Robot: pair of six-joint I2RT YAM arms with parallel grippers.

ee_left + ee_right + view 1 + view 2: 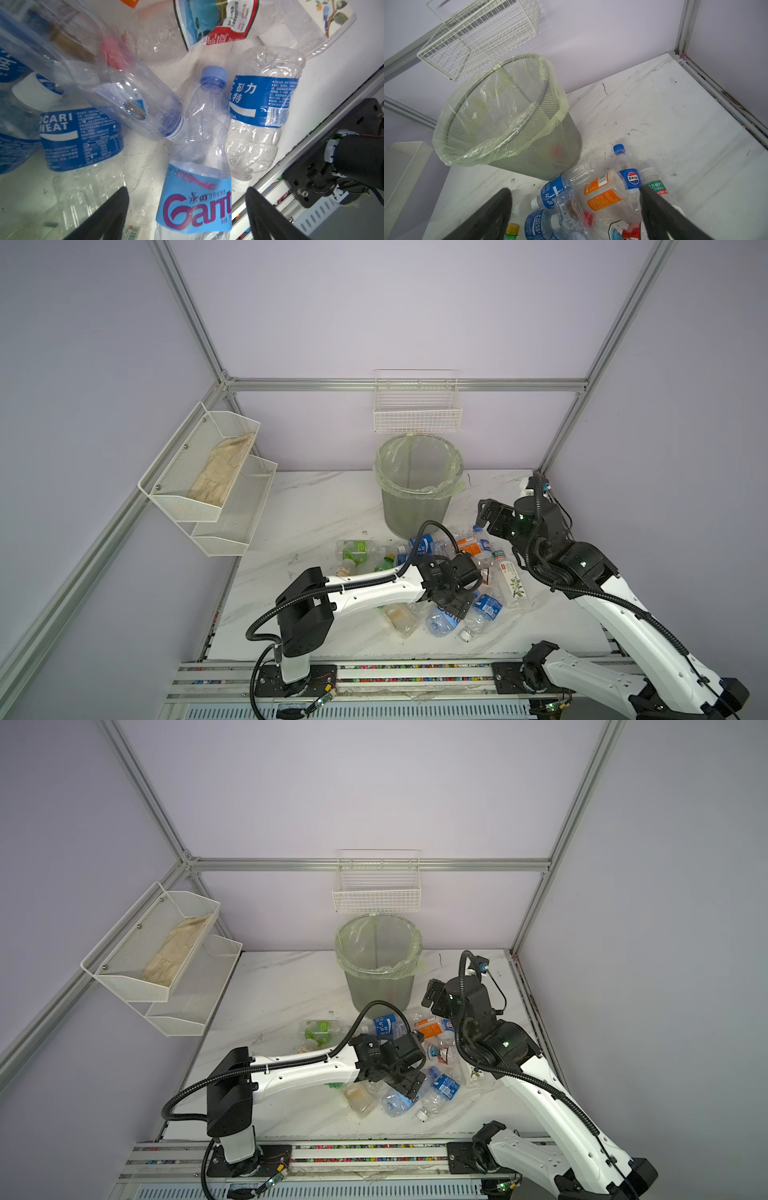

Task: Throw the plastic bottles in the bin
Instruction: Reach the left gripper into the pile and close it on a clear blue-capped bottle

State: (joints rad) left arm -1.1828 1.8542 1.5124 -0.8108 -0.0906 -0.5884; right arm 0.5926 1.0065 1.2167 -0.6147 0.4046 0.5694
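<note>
A round grey mesh bin [417, 506], lined with a pale green plastic bag, stands upright on the white marbled table [316, 506]. The clear plastic bottles [513, 578] lie heaped just in front of the bin. On the heap's side away from the bin, the left gripper [186, 189] has its fingers apart, straddling but not touching a crumpled bottle with a light blue label [195, 207] reading "Gant". A dark blue "POCARI SWEAT" bottle [81, 137] lies beside it. Just beside the bin, the right gripper [574, 189] hovers with fingers wide apart and nothing between them, above an orange-labelled bottle [602, 193] and a Pepsi-logo bottle [631, 178].
</note>
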